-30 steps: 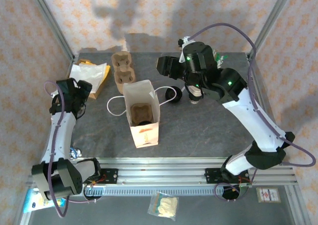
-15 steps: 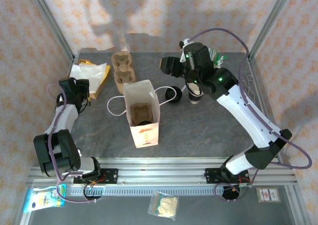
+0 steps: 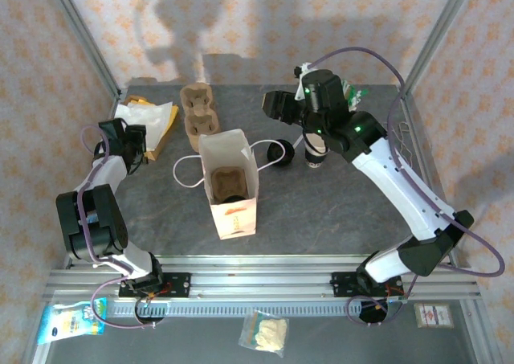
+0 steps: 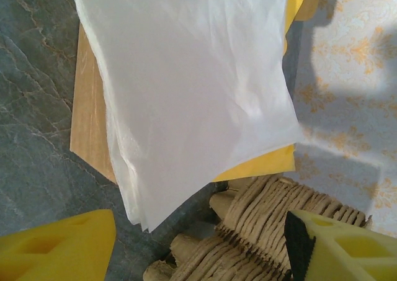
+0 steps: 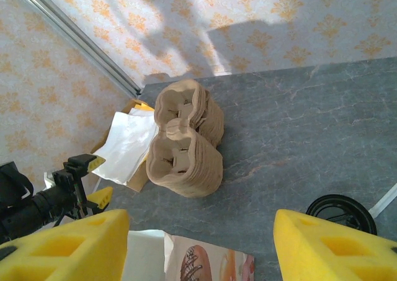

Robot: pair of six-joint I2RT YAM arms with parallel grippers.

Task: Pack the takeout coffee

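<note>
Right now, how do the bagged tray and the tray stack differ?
The bagged tray sits inside the upright white bag; the tray stack stands bare on the table behind it. The stack shows many nested layers; the bagged tray only its top. Both are brown pulp.

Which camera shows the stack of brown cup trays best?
Right wrist view: the stack of brown cup trays is whole and close, both cup holes clear. Top external shows the stack whole but small. Left wrist catches part of its ridged side.
</note>
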